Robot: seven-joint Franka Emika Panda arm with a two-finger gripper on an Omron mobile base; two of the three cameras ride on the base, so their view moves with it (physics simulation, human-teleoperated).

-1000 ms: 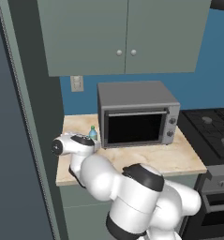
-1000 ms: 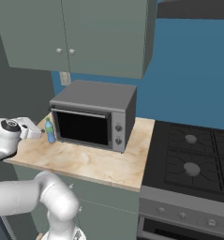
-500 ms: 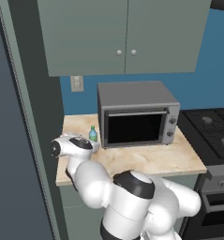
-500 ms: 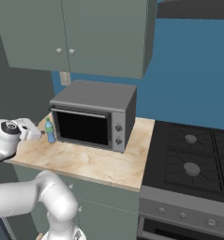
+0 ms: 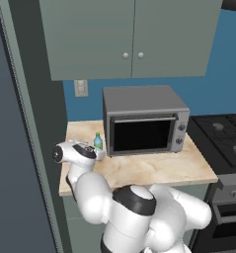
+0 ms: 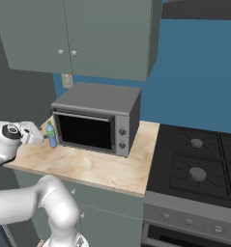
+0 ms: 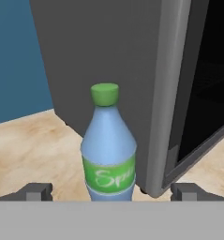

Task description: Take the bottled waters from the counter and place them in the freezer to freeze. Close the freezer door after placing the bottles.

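Standing upright on the counter (image 5: 154, 168), the light blue bottle (image 7: 108, 146) with its green cap is right in front of the gripper (image 7: 111, 191). The gripper's two fingertips (image 7: 37, 191) are spread wide apart, one on each side of the bottle, not touching it. Just behind the bottle sits the grey oven (image 5: 145, 120).

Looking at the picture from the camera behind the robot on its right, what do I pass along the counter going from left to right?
The robot's tool, then the light blue bottle, then the grey toaster oven, then a bare stretch of the counter, and last the black stove top.
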